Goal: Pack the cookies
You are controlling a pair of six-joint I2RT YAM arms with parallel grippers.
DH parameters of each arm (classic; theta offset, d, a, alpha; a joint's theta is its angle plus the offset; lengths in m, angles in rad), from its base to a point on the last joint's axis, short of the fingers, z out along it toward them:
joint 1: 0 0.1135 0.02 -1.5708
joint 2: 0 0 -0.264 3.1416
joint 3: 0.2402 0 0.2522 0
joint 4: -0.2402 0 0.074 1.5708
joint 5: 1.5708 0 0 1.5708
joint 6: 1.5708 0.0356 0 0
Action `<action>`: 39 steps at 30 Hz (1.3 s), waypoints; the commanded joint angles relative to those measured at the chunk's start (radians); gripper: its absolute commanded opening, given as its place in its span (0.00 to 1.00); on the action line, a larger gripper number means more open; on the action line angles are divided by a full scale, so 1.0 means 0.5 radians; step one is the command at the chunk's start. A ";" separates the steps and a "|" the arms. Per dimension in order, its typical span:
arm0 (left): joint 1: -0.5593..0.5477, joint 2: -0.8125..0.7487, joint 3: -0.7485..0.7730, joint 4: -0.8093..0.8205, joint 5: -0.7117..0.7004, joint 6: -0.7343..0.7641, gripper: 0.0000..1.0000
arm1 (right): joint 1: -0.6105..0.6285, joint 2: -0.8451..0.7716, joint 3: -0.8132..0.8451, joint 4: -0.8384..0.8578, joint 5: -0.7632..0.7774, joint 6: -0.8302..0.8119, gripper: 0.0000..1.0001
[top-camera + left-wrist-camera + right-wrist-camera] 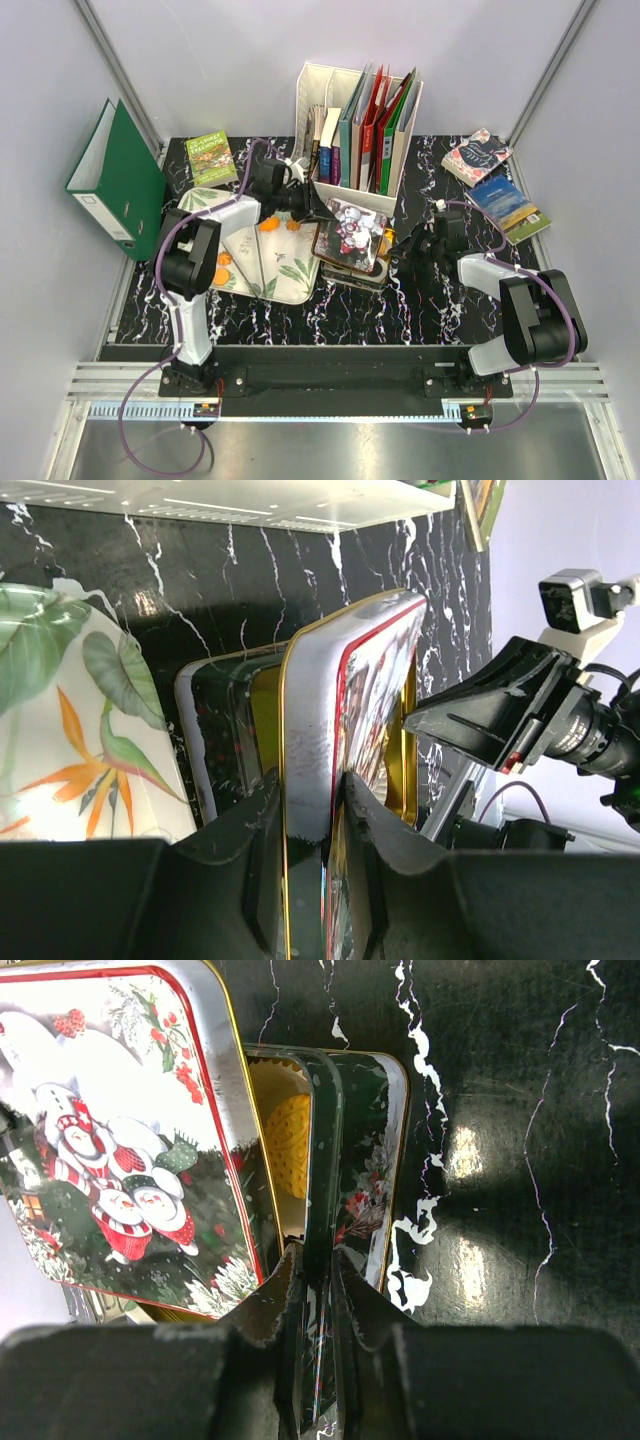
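Now left claw (312, 815) pinches lid (310, 705), right claw (318, 1295) pinches tin (372, 1160).

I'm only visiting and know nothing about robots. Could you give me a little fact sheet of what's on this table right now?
Left gripper: closed on the edge of the snowman lid
Right gripper: closed on the wall of the tin base
Lid position: shifted off the base, inside partly showing
Inside tin: one yellow-orange cookie visible
Tray: floral, left of the tin, with orange cookies on it
Behind tin: file holder with books
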 commanded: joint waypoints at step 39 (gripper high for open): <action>0.134 -0.069 0.030 0.151 0.461 -0.524 0.00 | 0.004 0.094 0.023 -0.083 0.069 -0.048 0.00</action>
